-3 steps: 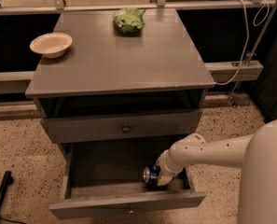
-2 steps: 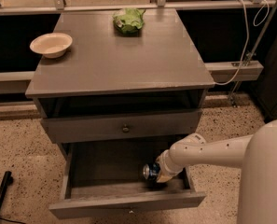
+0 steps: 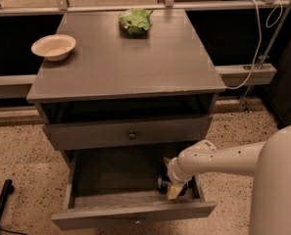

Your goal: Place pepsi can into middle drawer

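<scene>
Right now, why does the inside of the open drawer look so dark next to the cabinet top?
Camera view: the cabinet top and beige bowl are evenly lit, without glare; the middle drawer lies in shadow under the cabinet, so the pepsi can shows only dimly at the gripper, which is down in the drawer's right front corner; the white arm is the brightest thing.

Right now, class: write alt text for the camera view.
The gripper is down inside the open middle drawer, at the pepsi can near its front right corner. A bowl and a green object sit on the cabinet top.
</scene>
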Controlling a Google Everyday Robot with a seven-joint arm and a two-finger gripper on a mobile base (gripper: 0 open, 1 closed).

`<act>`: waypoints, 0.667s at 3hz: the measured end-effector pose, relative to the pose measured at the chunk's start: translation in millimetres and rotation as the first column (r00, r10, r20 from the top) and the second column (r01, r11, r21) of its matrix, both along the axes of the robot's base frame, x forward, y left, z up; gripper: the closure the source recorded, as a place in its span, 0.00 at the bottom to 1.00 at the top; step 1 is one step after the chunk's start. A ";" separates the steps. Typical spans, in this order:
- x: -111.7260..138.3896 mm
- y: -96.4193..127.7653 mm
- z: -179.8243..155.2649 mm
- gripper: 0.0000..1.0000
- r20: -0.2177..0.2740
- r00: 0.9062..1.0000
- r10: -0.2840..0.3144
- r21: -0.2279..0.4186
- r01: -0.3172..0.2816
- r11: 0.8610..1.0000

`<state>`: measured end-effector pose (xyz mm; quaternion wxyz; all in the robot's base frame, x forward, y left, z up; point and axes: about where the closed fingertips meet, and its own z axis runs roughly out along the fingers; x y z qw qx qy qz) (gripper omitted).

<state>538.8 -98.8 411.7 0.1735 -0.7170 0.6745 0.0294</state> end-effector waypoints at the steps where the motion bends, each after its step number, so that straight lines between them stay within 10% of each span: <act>1: -5.2 -4.0 12.9 0.00 0.016 1.000 -0.002 -0.005 0.002 1.000; 2: -21.5 -14.8 49.3 0.00 0.047 0.999 -0.013 -0.019 0.014 1.000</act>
